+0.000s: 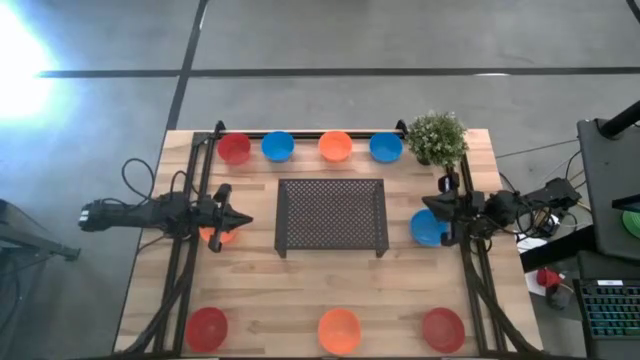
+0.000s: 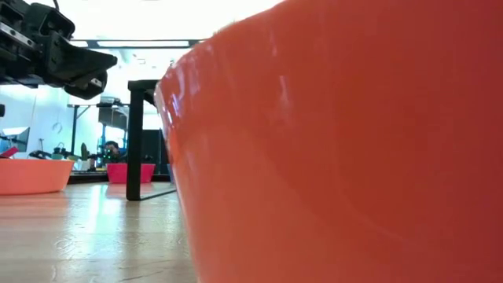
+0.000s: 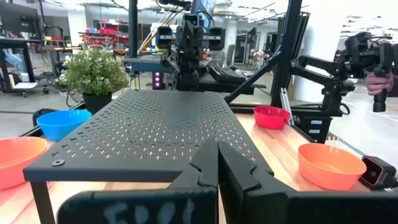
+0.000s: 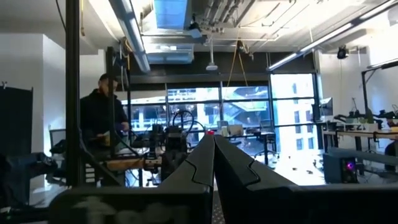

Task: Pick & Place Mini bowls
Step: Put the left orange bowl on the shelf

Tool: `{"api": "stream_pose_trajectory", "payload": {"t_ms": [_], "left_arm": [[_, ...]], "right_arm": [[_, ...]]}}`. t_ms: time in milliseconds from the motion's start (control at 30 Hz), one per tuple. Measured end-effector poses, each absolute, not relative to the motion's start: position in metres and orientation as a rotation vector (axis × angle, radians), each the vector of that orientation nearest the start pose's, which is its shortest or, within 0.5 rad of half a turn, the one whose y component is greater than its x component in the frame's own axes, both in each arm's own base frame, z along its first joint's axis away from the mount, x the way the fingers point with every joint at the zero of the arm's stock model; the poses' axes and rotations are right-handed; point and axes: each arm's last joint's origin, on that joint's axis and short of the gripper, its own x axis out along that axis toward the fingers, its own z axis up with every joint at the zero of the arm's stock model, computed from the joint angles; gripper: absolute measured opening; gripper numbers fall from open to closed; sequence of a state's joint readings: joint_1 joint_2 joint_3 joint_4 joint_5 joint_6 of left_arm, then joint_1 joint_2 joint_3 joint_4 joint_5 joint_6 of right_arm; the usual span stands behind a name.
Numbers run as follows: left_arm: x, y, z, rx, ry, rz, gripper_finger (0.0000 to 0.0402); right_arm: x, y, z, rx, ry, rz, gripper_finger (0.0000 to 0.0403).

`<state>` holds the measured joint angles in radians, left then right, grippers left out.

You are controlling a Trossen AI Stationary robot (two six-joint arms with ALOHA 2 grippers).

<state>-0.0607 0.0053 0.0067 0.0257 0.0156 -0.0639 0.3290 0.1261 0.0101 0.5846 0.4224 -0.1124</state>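
Several mini bowls stand on the wooden table. A red bowl (image 1: 234,148), a blue bowl (image 1: 278,146), an orange bowl (image 1: 336,146) and another blue bowl (image 1: 386,147) line the far edge. Red (image 1: 207,327), orange (image 1: 339,330) and red (image 1: 443,329) bowls line the near edge. My left gripper (image 1: 240,220) is shut and points level at the dark mesh rack (image 1: 332,215), just above another orange bowl (image 1: 215,236). My right gripper (image 1: 430,205) is shut and hangs over a blue bowl (image 1: 428,229). In its wrist view its fingers (image 4: 213,155) tilt up toward the room.
A small green potted plant (image 1: 437,136) stands at the far right corner. The near orange bowl (image 2: 354,141) fills most of the low view. Black frame rails run along both table sides. A person (image 4: 99,118) stands in the room beyond, and a hand (image 3: 379,81) holds a device.
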Motion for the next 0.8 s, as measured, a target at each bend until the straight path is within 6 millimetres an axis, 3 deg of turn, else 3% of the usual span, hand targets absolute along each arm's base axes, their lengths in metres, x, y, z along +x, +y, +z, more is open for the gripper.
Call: {"api": "stream_pose_trajectory", "payload": {"t_ms": [333, 500, 800], "left_arm": [[0.090, -0.004, 0.203, -0.063, -0.148, -0.001, 0.0000], [0.083, 0.000, 0.225, -0.111, -0.082, 0.106, 0.0000], [0.069, 0.005, 0.262, -0.236, 0.079, 0.269, 0.0000]], "right_arm": [[0.089, 0.016, 0.220, 0.062, -0.438, -0.174, 0.0008], [0.085, 0.013, 0.243, 0.058, -0.421, -0.244, 0.0008], [0.066, 0.001, 0.284, 0.172, -0.214, -0.442, 0.0008]]}}
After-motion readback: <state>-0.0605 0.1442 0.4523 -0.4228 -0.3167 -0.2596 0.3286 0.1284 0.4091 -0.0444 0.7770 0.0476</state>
